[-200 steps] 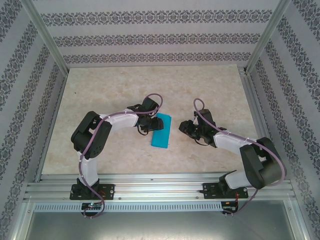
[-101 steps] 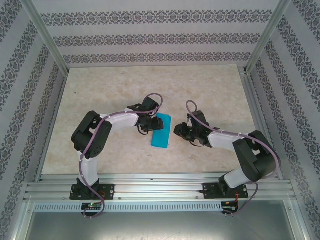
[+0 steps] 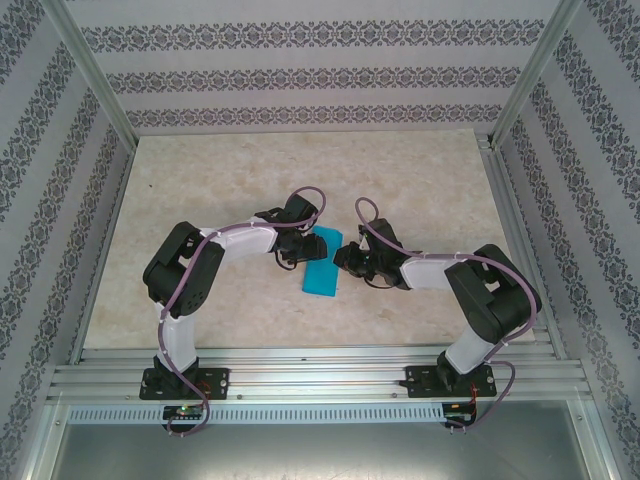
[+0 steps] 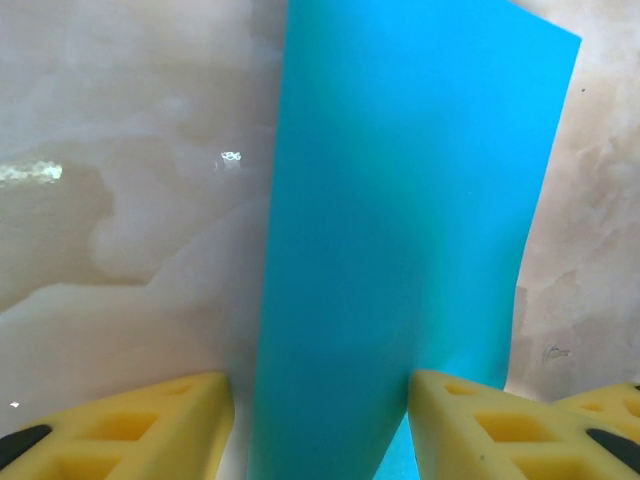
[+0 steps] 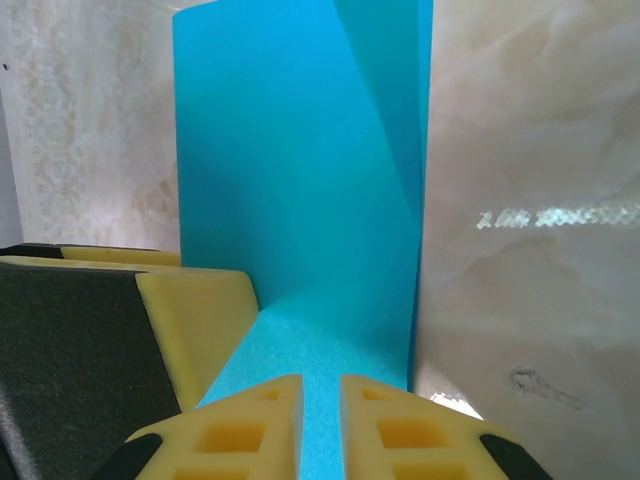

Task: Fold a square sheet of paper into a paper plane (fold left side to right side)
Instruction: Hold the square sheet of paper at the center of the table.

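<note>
Just plain turquoise paper (image 3: pixel 322 265)

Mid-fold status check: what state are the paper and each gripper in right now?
square sheet of paper: folded over into a narrow rectangle on the table; top layer looks bowed, not pressed flat.
left gripper: open, fingers wide apart with the paper running between them.
right gripper: nearly closed, a slim gap showing, over the paper's near edge.

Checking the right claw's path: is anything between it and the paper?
Nothing visible. The right claw is at the paper's right edge, with blue showing in the narrow gap between its fingers. The left claw is on the paper's other side, not between them.
</note>
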`<move>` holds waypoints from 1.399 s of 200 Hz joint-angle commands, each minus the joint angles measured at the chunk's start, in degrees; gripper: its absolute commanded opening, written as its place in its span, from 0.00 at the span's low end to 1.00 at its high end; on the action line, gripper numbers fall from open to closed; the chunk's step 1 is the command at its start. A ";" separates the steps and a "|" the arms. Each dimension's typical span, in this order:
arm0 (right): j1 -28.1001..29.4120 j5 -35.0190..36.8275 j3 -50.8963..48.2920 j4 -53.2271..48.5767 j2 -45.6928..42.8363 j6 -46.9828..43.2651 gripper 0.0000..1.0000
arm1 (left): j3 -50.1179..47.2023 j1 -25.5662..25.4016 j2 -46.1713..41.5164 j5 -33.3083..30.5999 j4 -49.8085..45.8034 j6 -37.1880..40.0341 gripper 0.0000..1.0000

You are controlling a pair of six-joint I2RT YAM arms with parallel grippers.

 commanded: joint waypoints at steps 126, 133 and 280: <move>1.77 1.17 2.99 0.53 5.72 0.67 0.09 | -1.04 -0.93 4.91 -1.46 1.11 1.12 0.53; 1.99 1.71 3.24 -0.72 5.74 0.37 0.09 | -1.11 -0.93 4.91 -1.47 1.13 1.04 0.53; 2.66 6.78 3.17 -10.94 6.58 -2.52 0.07 | -0.18 4.80 -10.89 0.57 -5.31 6.83 0.58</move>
